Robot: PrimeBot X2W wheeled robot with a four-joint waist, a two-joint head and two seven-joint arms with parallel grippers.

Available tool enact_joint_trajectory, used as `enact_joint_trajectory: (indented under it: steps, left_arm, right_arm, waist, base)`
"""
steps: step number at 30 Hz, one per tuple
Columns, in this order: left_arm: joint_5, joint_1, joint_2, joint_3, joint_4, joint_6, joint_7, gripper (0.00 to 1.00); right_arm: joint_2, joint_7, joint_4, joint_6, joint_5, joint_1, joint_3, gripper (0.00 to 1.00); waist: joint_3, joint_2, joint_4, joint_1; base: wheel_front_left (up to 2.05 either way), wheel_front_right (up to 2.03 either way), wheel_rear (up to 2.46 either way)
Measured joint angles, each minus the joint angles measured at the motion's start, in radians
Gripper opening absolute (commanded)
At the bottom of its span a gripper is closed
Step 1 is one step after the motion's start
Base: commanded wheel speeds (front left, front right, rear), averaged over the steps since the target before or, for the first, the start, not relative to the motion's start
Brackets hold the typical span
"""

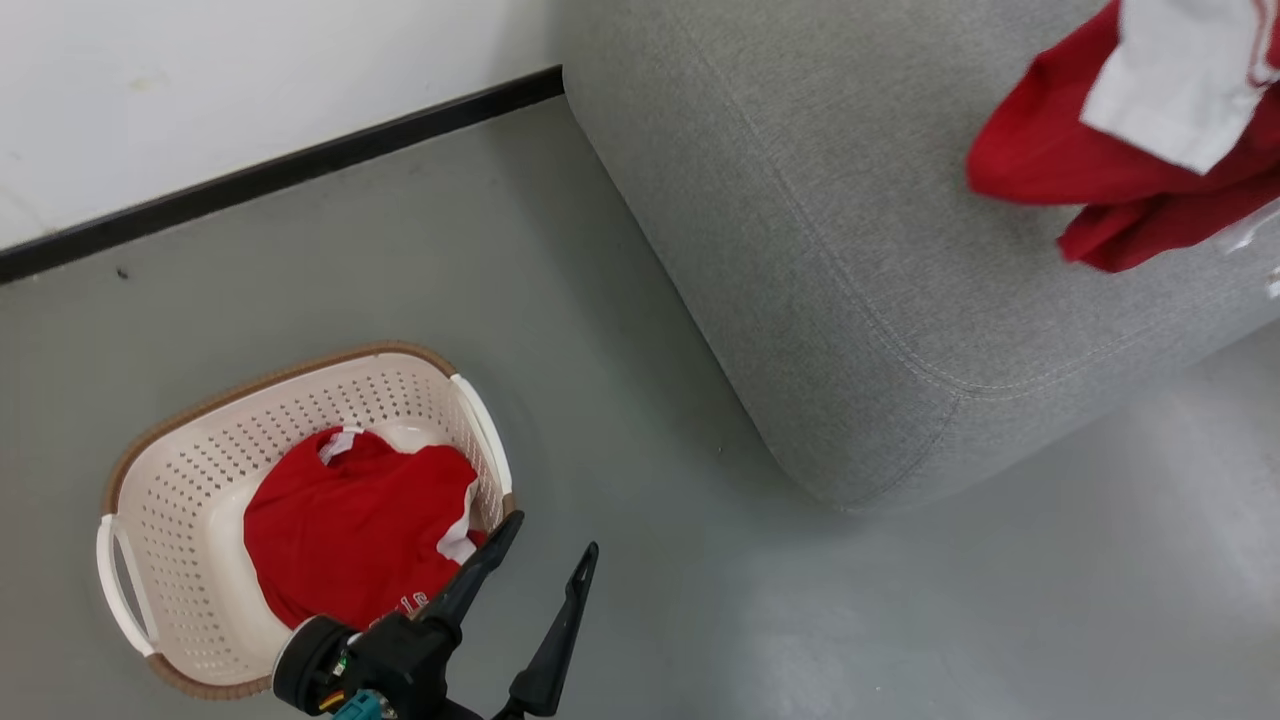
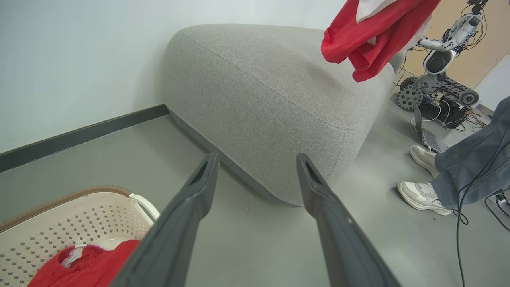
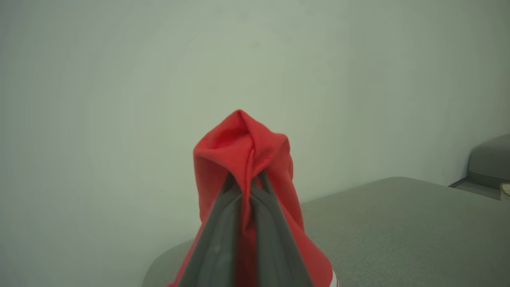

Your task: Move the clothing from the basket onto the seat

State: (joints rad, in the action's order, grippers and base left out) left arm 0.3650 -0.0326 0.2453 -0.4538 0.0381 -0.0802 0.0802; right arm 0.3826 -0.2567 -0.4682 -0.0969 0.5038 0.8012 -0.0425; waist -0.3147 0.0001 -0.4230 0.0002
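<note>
A red garment with white trim (image 1: pixel 355 535) lies in the cream perforated basket (image 1: pixel 190 470) on the floor at lower left. My left gripper (image 1: pixel 555 535) stands open just right of the basket's rim, its fingers (image 2: pixel 191 199) spread over bare floor. A second red and white garment (image 1: pixel 1130 130) hangs in the air above the grey seat (image 1: pixel 830 220) at upper right. My right gripper (image 3: pixel 247 181) is shut on a fold of that garment (image 3: pixel 239 139), which drapes down over both fingers. The hanging garment (image 2: pixel 366 36) floats above the seat (image 2: pixel 259 91) in the left wrist view.
A white wall with a black baseboard (image 1: pixel 280 170) runs behind the basket and seat. In the left wrist view a person's white shoes (image 2: pixel 422 195) and jeans stand right of the seat, near a wheeled robot (image 2: pixel 438 83), a laptop and cables on the floor.
</note>
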Motion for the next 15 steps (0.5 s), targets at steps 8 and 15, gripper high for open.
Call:
enact_joint_trajectory:
  steps: [8,15]
  left_arm:
    - [0.0,-0.006,0.028,0.025,0.025,0.0,-0.017,1.0]
    - [0.0,-0.003,0.067,0.069,0.052,0.011,-0.026,1.0]
  right_arm:
    - [0.039,0.0,-0.124,0.0,0.047,0.166,0.11,0.0]
    - [0.072,0.0,-0.206,0.005,0.053,0.276,0.167,0.0]
  waist:
    - [-0.102,0.0,0.038,0.0]
    - [-0.182,0.0,0.072,0.0]
  base:
    - [0.0,0.0,0.0]
    - [0.0,0.0,0.0]
